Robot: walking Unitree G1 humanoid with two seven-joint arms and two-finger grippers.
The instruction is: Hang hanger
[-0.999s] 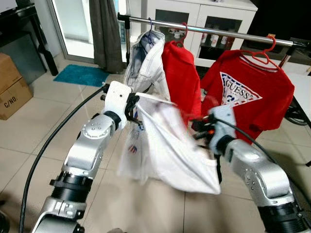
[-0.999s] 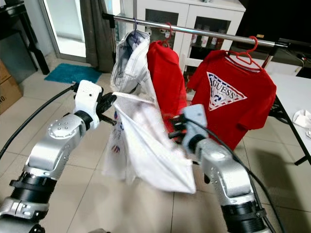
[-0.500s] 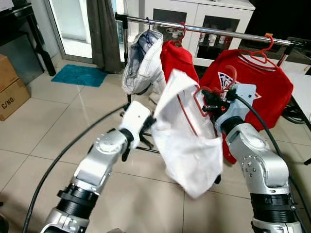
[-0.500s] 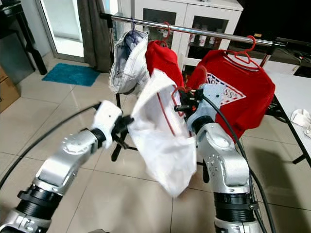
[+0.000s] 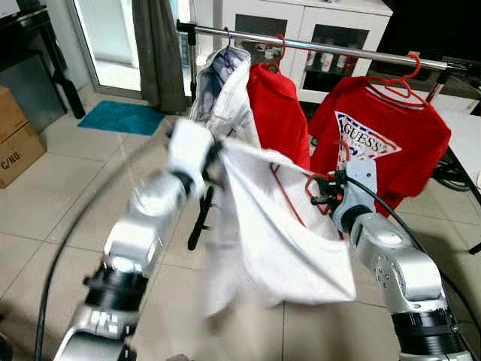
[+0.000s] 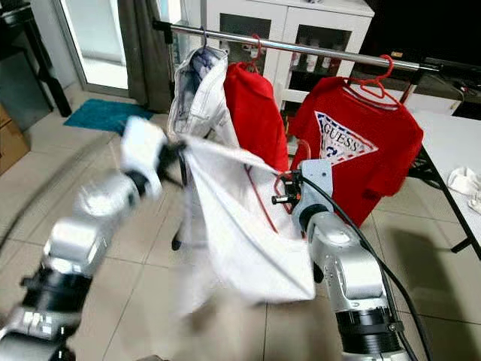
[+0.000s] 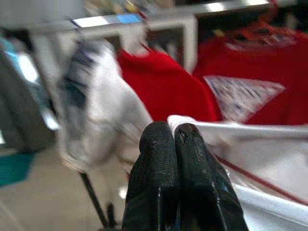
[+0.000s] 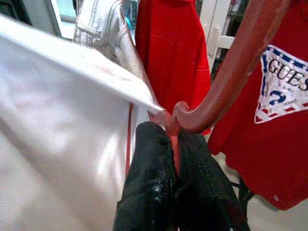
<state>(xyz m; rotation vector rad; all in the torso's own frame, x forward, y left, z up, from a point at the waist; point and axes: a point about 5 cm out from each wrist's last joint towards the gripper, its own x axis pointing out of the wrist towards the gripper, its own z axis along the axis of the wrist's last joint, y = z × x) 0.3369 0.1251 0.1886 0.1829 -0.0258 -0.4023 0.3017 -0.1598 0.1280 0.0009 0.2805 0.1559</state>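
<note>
A white shirt on a red hanger is stretched between my two grippers, below and in front of the metal clothes rail. My left gripper is shut on the shirt's upper edge, held up near a white denim jacket hanging on the rail. My right gripper is shut on the red hanger at the base of its hook, level with the red Guess tee. The left arm is motion-blurred.
A plain red shirt hangs between the jacket and the Guess tee. A white cabinet stands behind the rail. A curtain, a teal mat and cardboard boxes are to the left, a white table to the right.
My left arm has swung up and to the left, pulling the white shirt out wide. My right gripper has dropped lower with the hanger.
</note>
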